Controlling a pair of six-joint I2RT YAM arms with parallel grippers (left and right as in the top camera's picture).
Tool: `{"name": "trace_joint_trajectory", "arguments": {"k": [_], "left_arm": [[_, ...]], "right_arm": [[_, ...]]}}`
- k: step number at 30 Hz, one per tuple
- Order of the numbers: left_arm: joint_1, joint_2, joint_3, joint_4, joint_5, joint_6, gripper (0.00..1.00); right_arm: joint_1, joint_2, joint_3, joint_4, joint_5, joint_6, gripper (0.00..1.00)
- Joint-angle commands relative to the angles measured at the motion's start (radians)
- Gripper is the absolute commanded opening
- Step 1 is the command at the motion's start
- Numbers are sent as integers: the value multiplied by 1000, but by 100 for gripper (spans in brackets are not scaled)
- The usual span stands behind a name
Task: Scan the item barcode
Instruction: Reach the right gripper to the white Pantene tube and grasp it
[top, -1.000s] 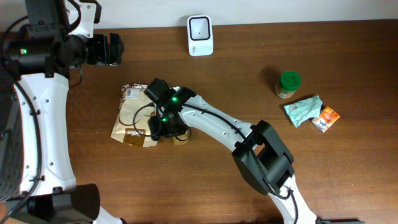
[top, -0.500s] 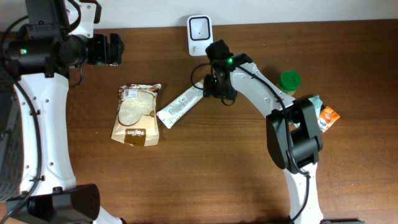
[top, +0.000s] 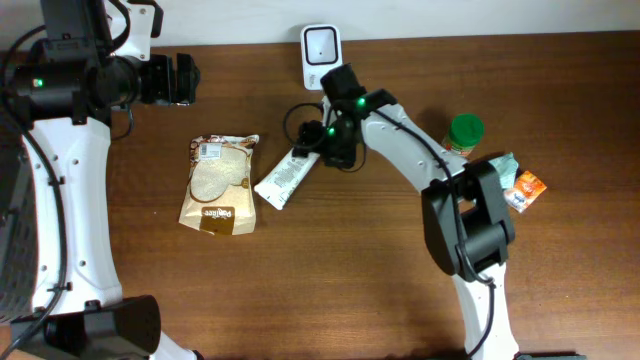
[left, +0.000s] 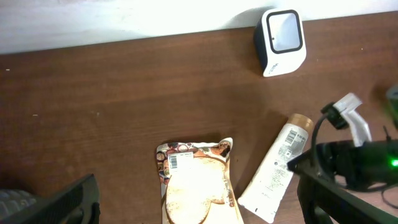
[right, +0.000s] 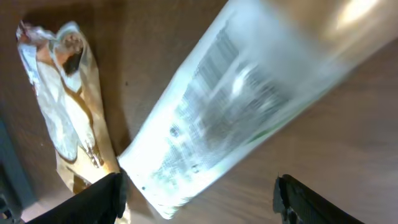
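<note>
**Overhead: tube lies short of the scanner, right jaws parted**

Overhead, a second ago, the right arm reached far across to the right edge of the snack bag (top: 220, 185), and the tube's tan cap showed beneath its gripper. Now that arm is folded back near the scanner (top: 322, 57), and the white tube (top: 288, 172) lies flat on the table (top: 300, 290) between bag and scanner. Against half a second ago the tube has barely shifted, while the right gripper (top: 318, 150) has crept a little left, over the tube's upper end. The left gripper (top: 188, 80) has not moved. It hangs over the table's back left with its jaws wide apart and nothing in them.

The right gripper sits at the tube's capped end. In the right wrist view its two fingers (right: 99, 199) stand well apart, with bare wood showing between the tube and the right-hand finger, so it is not clamped. Whether a fingertip still brushes the tube I cannot tell, since that view is blurred.

The tube's long axis runs diagonally. Its tan cap (left: 300, 122) points away and to the right, toward the scanner but well apart from it. The flat crimped end points near and left, just beside the bag. The printed face is up, and a barcode can be picked out near the cap.
</note>
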Motion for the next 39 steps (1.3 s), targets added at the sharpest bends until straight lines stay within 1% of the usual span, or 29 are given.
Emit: {"name": "trace_joint_trajectory", "arguments": {"k": [1, 3, 11, 13, 14, 16, 17, 18, 20, 23, 27, 31, 34, 36, 38, 39], "left_arm": [[3, 2, 3, 2, 11, 16, 99], [3, 2, 3, 2, 10, 17, 99], [3, 2, 4, 2, 10, 16, 99], [3, 2, 3, 2, 10, 17, 99], [3, 2, 3, 2, 10, 16, 99], [3, 2, 3, 2, 11, 17, 99], [3, 2, 4, 2, 10, 17, 99], [3, 2, 3, 2, 10, 17, 99], [3, 2, 3, 2, 10, 17, 99], [3, 2, 4, 2, 10, 17, 99], [3, 2, 3, 2, 10, 16, 99], [3, 2, 3, 2, 10, 17, 99], [3, 2, 3, 2, 10, 16, 99], [3, 2, 4, 2, 10, 17, 99], [3, 2, 3, 2, 10, 16, 99], [3, 2, 4, 2, 10, 16, 99]], "right_arm": [[77, 7, 0, 11, 128, 140, 74], [108, 18, 0, 19, 203, 195, 74], [112, 108, 0, 50, 213, 216, 74], [111, 121, 0, 41, 224, 203, 62], [111, 121, 0, 34, 223, 162, 50], [111, 121, 0, 34, 202, 98, 33], [111, 121, 0, 34, 196, 75, 28], [111, 121, 0, 34, 196, 56, 16], [102, 116, 1, 42, 147, -6, 5], [59, 95, 1, 41, -18, -134, 4], [-20, 72, 1, 15, -306, -320, 4], [-66, 6, 1, -45, -354, -453, 4], [-86, -105, 1, -68, -401, -534, 4], [-100, -191, 1, -90, -454, -631, 5], [-113, -271, 1, -113, -467, -687, 4], [-118, -308, 1, -120, -462, -692, 4]]}}
